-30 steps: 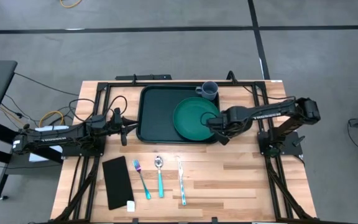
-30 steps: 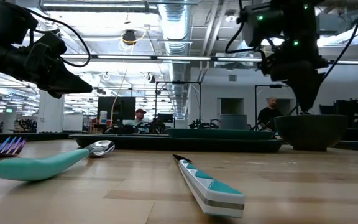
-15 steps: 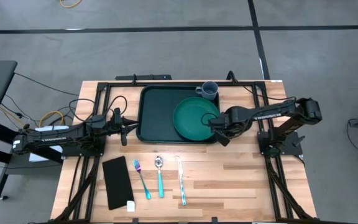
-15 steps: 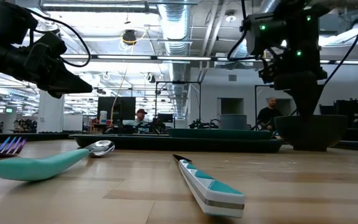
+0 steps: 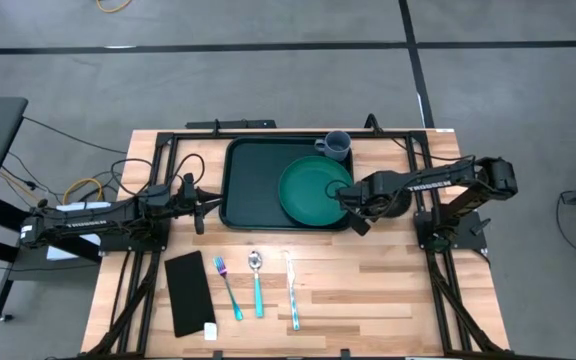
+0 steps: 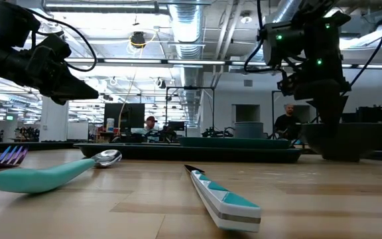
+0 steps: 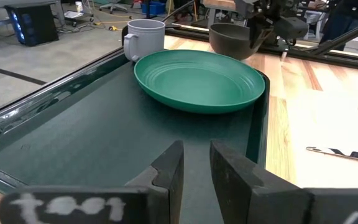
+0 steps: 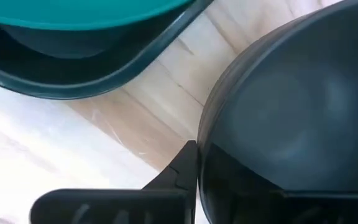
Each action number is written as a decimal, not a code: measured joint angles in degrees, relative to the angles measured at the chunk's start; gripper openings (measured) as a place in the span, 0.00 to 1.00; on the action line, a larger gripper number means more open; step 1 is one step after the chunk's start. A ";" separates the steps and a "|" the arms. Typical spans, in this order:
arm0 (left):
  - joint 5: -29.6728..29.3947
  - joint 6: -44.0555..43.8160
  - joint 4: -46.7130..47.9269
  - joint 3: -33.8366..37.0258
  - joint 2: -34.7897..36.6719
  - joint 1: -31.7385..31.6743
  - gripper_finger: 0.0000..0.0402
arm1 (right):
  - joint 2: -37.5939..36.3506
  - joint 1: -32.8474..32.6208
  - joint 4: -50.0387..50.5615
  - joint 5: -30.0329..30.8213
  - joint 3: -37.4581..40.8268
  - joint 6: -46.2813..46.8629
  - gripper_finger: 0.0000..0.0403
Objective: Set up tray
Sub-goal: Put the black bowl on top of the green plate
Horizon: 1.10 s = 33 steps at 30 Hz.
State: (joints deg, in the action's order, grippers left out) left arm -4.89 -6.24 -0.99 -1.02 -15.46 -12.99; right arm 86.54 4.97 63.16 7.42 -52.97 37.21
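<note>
**Right gripper clamps the bowl rim beside the tray**

The right gripper [image 5: 353,203] is clenched on the rim of a dark bowl [image 8: 291,118], just right of the tray [image 5: 243,190] at the table's far middle. The tray carries a green plate [image 5: 313,190] and a grey mug [image 5: 337,146]. The step looks like fetching the bowl; next likely comes lifting it over the raised rim. The left gripper [image 7: 194,171] waits, slightly parted and empty, at the tray's left edge. From above, the arm hides most of the bowl.

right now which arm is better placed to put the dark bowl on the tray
The right: the right gripper is shut on the dark bowl rim, just beside the tray. The left gripper sits at the tray's left edge.
</note>
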 joint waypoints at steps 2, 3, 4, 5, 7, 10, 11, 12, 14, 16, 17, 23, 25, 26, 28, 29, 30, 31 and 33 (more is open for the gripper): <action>-0.02 0.00 -0.02 0.00 0.00 -0.02 0.17 | 0.00 0.02 0.18 -0.02 0.00 0.87 0.02; -0.01 0.02 -0.01 0.01 0.01 0.00 0.17 | 0.00 0.02 0.12 0.00 0.00 1.24 0.01; -0.02 0.00 -0.02 0.00 0.01 0.00 0.17 | 0.00 0.02 0.10 0.00 0.00 1.68 0.01; -0.02 0.00 -0.01 0.00 0.00 -0.02 0.17 | 0.00 0.02 0.15 -0.02 0.00 2.23 0.02; -0.01 0.00 -0.01 0.01 0.00 -0.01 0.17 | 0.00 0.02 0.17 -0.02 0.00 3.44 0.01; -0.02 0.00 -0.02 0.00 0.02 -0.02 0.17 | -0.43 -0.02 0.83 -0.01 -0.60 5.27 0.01; -0.02 0.00 0.00 0.00 0.01 -0.01 0.17 | -0.48 -0.11 1.21 0.03 -1.24 5.85 0.01; -0.02 0.02 -0.02 0.00 0.00 0.00 0.17 | -0.48 -0.11 1.66 0.13 -1.97 6.24 0.01; -0.01 0.00 -0.01 0.01 0.00 -0.02 0.17 | -0.57 -0.13 3.76 0.48 -4.10 6.31 0.01; -0.02 0.01 -0.02 0.00 0.00 -0.01 0.17 | -0.74 -0.22 4.91 1.29 -6.76 6.29 0.01; -0.02 0.02 0.00 0.00 0.02 -0.02 0.17 | -0.74 -0.38 5.51 1.61 -8.33 6.15 0.01; -0.02 0.01 -0.01 0.00 0.02 -0.02 0.17 | -0.74 -1.24 11.23 3.85 -19.70 2.46 0.00; -0.02 0.01 -0.02 0.01 0.00 0.00 0.17 | -0.74 -1.93 11.91 4.07 -23.44 -0.31 0.00; -0.02 0.00 -0.01 0.02 0.02 -0.02 0.17 | -0.74 -2.37 12.08 4.03 -25.28 -2.43 0.00; 0.00 0.01 -0.01 0.00 0.01 -0.01 0.17 | -0.74 -3.43 11.97 3.97 -28.50 -6.98 0.00; -0.02 0.00 -0.02 0.02 0.00 0.00 0.17 | -0.63 -3.96 11.99 3.65 -29.92 -9.59 0.00; -0.02 0.00 -0.02 0.00 0.00 0.00 0.17 | -0.27 -4.54 11.95 3.32 -31.41 -12.35 0.00; 0.00 0.00 -0.01 0.00 0.00 -0.02 0.17 | -0.02 -5.15 11.72 3.24 -32.55 -15.17 0.00; -0.02 0.02 0.00 0.00 0.02 0.00 0.17 | 0.23 -6.24 11.86 2.60 -34.15 -21.58 0.00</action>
State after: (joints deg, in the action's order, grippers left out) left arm -4.91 -6.22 -1.00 -1.01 -15.44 -13.00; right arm 86.77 -1.27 75.02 10.02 -87.12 15.63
